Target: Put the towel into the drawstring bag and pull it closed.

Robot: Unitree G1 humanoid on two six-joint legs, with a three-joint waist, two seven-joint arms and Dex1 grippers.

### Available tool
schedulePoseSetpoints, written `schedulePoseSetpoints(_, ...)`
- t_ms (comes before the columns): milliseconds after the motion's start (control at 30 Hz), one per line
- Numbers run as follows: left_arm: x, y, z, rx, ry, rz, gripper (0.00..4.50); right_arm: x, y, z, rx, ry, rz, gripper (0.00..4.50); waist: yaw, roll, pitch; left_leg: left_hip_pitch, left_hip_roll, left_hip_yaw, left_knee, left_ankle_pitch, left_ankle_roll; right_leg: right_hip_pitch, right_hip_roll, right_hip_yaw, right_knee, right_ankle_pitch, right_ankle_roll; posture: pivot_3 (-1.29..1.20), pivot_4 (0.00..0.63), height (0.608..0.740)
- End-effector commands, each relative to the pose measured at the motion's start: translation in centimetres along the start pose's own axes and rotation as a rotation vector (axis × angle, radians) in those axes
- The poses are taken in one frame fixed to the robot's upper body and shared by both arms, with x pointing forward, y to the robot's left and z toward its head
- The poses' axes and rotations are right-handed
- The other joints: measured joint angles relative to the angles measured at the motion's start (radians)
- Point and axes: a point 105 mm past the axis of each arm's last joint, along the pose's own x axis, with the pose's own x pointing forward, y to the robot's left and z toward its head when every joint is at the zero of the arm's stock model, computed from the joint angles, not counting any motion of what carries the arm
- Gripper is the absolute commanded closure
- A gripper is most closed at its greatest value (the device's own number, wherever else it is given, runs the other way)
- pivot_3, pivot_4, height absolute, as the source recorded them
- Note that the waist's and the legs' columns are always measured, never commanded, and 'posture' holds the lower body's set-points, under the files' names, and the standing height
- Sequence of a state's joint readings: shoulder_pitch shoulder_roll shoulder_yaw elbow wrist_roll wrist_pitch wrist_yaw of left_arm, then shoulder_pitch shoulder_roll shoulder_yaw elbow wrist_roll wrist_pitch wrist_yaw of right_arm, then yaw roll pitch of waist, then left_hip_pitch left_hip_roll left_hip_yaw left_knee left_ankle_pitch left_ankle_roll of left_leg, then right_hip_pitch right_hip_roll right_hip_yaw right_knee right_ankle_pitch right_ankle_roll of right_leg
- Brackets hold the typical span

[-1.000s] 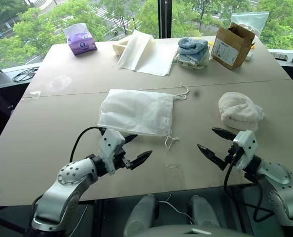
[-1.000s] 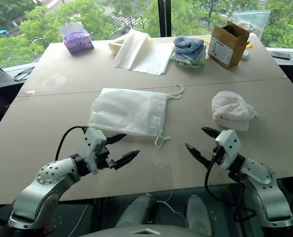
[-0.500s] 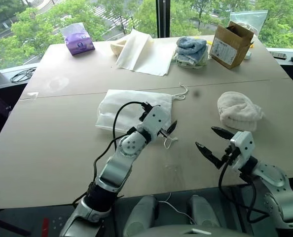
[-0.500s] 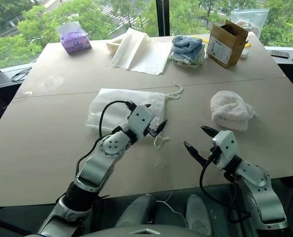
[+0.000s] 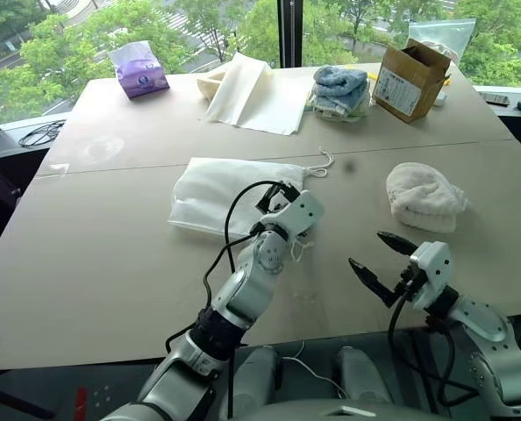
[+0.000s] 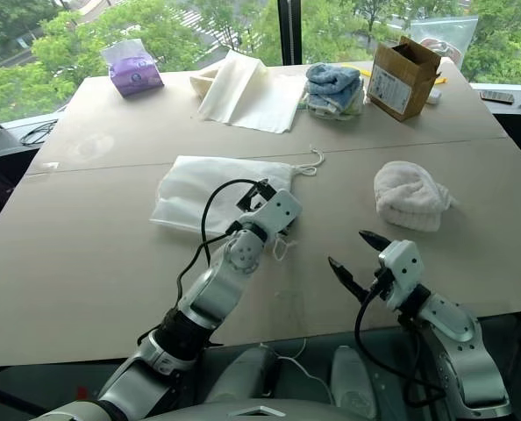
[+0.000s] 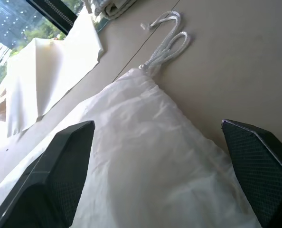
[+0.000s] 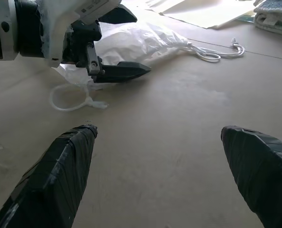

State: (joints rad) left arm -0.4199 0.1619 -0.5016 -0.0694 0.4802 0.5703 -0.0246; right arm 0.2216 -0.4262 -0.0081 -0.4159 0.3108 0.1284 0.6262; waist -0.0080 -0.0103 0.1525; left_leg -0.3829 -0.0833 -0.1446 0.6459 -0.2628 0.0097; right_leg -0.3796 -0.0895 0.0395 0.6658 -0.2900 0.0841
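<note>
Left gripper reaches level over the drawstring bag, wide open, empty; right gripper likewise, but over bare table.

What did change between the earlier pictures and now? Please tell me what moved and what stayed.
The left tool swung from the near table edge forward and toward the middle, to the bag's drawstring end, open, with the bag mouth between its fingers. It has not gripped anything. The right tool stayed open, in about the same place. The bag and the towel lie as before.
</note>
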Motion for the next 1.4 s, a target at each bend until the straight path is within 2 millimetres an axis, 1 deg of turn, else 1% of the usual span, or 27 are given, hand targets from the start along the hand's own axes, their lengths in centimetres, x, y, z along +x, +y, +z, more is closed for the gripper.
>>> schedulePoseSetpoints(33,0.2,0.9,0.4,0.006,-0.014,0.068,0.09,-0.1,0.0,1.4,-0.033,-0.037,0.004,0.00,0.002,0.000,0.000,0.000,0.000,0.000,0.000,0.000,0.000,0.000,0.000,0.000,0.000,0.000,0.000,0.00,0.150,0.740)
schedulePoseSetpoints(200,-0.9,2.7,-1.1,0.065,0.013,0.146,0.09,-0.2,-0.2,1.2,-0.034,-0.029,0.008,0.00,-0.004,0.000,0.000,0.000,0.000,0.000,0.000,0.000,0.000,0.000,0.000,0.000,0.000,0.000,0.000,0.00,0.150,0.740)
schedulePoseSetpoints(333,-2.8,5.9,-3.4,0.141,0.081,0.271,0.09,0.2,-0.1,1.1,-0.031,-0.028,0.026,0.00,-0.006,0.000,0.000,0.000,0.000,0.000,0.000,0.000,0.000,0.000,0.000,0.000,0.001,0.000,0.000,0.00,0.150,0.740)
schedulePoseSetpoints(433,-4.2,8.3,-4.6,0.186,0.119,0.376,0.09,0.6,0.0,1.2,-0.028,-0.037,0.041,0.00,-0.002,0.000,0.000,0.000,0.000,0.000,0.001,0.000,0.000,-0.001,0.000,0.000,0.002,0.000,0.000,0.00,0.150,0.740)
schedulePoseSetpoints(567,-5.6,10.8,-6.2,0.209,0.200,0.519,0.09,1.2,0.1,1.3,-0.025,-0.049,0.066,0.00,0.008,0.000,0.000,0.000,0.000,0.000,0.002,0.000,0.000,0.000,0.000,0.000,0.002,0.000,0.000,0.00,0.150,0.740)
schedulePoseSetpoints(633,-6.1,11.4,-6.8,0.207,0.237,0.570,0.09,1.4,0.2,1.4,-0.025,-0.052,0.079,0.00,0.010,0.000,0.000,0.000,0.000,0.000,0.003,0.000,0.000,0.000,0.000,0.000,0.002,0.000,0.000,0.00,0.150,0.740)
schedulePoseSetpoints(700,-6.4,11.5,-7.3,0.193,0.276,0.591,0.09,1.6,0.2,1.3,-0.025,-0.053,0.089,0.00,0.013,0.000,0.000,0.000,0.000,0.000,0.002,0.000,0.000,0.000,0.000,0.000,0.003,0.000,0.000,0.00,0.150,0.740)
schedulePoseSetpoints(800,-6.5,10.8,-8.4,0.139,0.340,0.579,0.09,1.9,0.2,1.3,-0.027,-0.056,0.101,0.00,0.016,0.000,0.000,0.000,0.000,0.000,0.002,0.000,0.000,0.000,0.000,0.000,0.003,0.000,0.000,0.00,0.150,0.740)
schedulePoseSetpoints(900,-6.2,10.1,-8.7,0.097,0.343,0.553,0.09,2.1,0.0,1.4,-0.031,-0.058,0.105,0.00,0.017,0.000,0.000,0.000,0.000,0.000,0.003,0.000,0.000,-0.001,0.000,0.000,0.004,0.000,0.000,0.00,0.150,0.740)
schedulePoseSetpoints(967,-5.9,9.6,-8.6,0.051,0.323,0.528,0.09,2.2,-0.1,1.5,-0.037,-0.058,0.111,0.00,0.018,0.000,0.000,0.000,0.000,0.000,0.003,0.000,0.000,-0.001,0.000,0.000,0.005,0.000,0.000,0.00,0.150,0.740)
schedulePoseSetpoints(1067,-5.6,8.8,-8.3,0.028,0.272,0.472,0.09,2.3,-0.1,1.5,-0.039,-0.059,0.112,0.00,0.019,0.000,0.000,0.000,0.000,0.000,0.003,0.000,0.000,-0.001,0.000,0.000,0.005,0.000,0.000,0.00,0.150,0.740)
schedulePoseSetpoints(1167,-5.1,8.7,-7.8,0.067,0.228,0.461,0.09,2.3,-0.2,1.5,-0.038,-0.060,0.108,0.00,0.019,0.000,0.000,0.000,0.000,0.000,0.003,0.000,0.000,-0.001,-0.001,0.000,0.005,0.000,0.000,0.00,0.150,0.740)
schedulePoseSetpoints(1300,-3.6,8.4,-7.1,0.080,0.215,0.483,0.09,2.2,-0.2,1.5,-0.039,-0.058,0.106,0.00,0.022,0.000,0.000,0.000,0.000,0.000,0.004,0.000,0.000,-0.001,0.000,-0.001,0.005,0.000,0.000,0.00,0.150,0.740)
schedulePoseSetpoints(1400,-2.9,7.8,-7.2,0.039,0.232,0.479,0.09,2.2,-0.2,1.5,-0.041,-0.056,0.107,0.00,0.021,0.000,0.000,0.000,-0.001,0.000,0.005,0.000,0.000,-0.001,-0.001,0.000,0.006,0.000,0.000,0.00,0.150,0.740)
